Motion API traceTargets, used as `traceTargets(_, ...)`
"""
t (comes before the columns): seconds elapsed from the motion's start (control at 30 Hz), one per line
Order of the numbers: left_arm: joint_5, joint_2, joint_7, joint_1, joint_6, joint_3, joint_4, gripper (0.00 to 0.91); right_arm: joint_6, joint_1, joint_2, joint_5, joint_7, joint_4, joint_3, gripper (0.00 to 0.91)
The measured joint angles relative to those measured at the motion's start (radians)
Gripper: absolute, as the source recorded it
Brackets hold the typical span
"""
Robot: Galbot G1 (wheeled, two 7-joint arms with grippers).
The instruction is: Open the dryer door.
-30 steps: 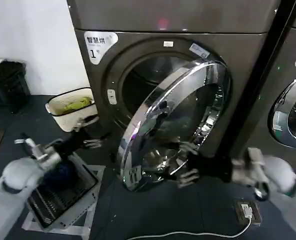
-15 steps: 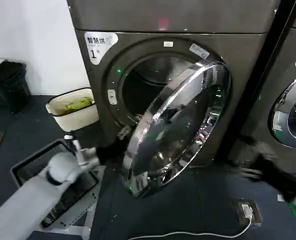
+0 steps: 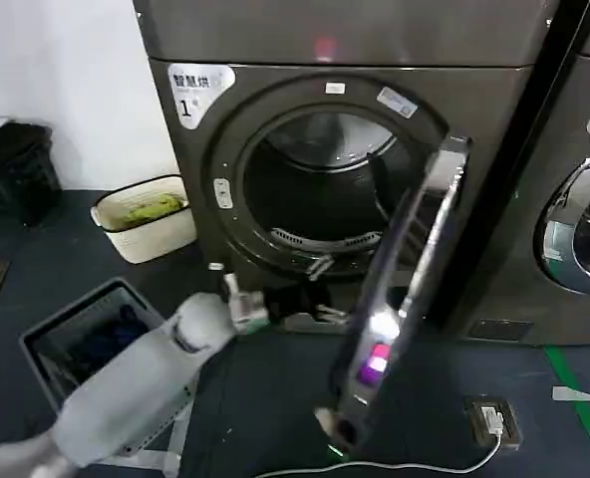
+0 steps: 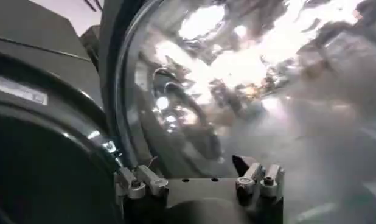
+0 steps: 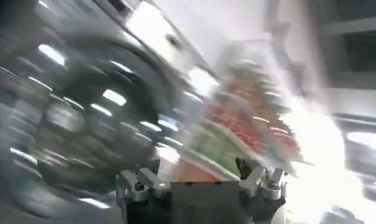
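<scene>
The dryer door [image 3: 407, 289] stands swung well out from the machine marked "1" [image 3: 190, 92], seen almost edge-on in the head view, hinged at the right side of the opening with its free edge reaching down toward the floor [image 3: 275, 418]. The round opening [image 3: 320, 194] is fully exposed, showing the dark drum and its perforated lower wall. The left tool [image 3: 320, 311] is extended forward and low, just below the bottom lip of the opening and just beside the inner face of the door; the grey left arm [image 3: 136, 383] runs back from it toward the lower left. In the left wrist view the left tool [image 4: 199, 180] has its two fingers [image 4: 134, 182] apart with nothing between them, and the door's curved shiny surface [image 4: 194, 103] lies directly ahead, close to the fingertips; contact cannot be confirmed. In the right wrist view the right tool [image 5: 200, 181] also shows its fingers [image 5: 138, 184] spread and holding nothing, facing a blurred scene that cannot be read. On the floor to the left are a cream basket [image 3: 146, 217] with green contents near the machine's corner and a grey crate [image 3: 76, 334] partly covered by the left arm. A second machine's chrome-rimmed door [image 3: 579, 224] shows at the right edge. A white cable [image 3: 415, 466] and small plug block [image 3: 494, 420] lie on the floor in front.
</scene>
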Motion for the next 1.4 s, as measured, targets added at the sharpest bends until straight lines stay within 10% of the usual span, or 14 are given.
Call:
traceTargets(0.2, 0.029, -0.093, -0.047, -0.059, 0.003, 0.094, 0.064, 0.907, -0.112, 0.038, -0.015, -0.012, 0.090, -0.178, 0.162, 0.907)
traceTargets(0.47, 0.052, -0.246, -0.092, -0.133, -0.004, 0.189, 0.175, 0.907, -0.104, 0.028, -0.045, -0.058, 0.150, -0.303, 0.291, 0.907)
traceTargets(1.07, 0.077, -0.523, -0.119, -0.194, 0.004, 0.216, 0.397, 0.907, -0.149, 0.023, -0.045, -0.117, 0.197, -0.322, 0.359, 0.907)
traceTargets(1.4, 0.062, -0.529, -0.143, -0.173, 0.084, 0.214, 0.377, 0.907, -0.168, 0.032, -0.035, -0.034, 0.139, -0.284, 0.348, 0.907)
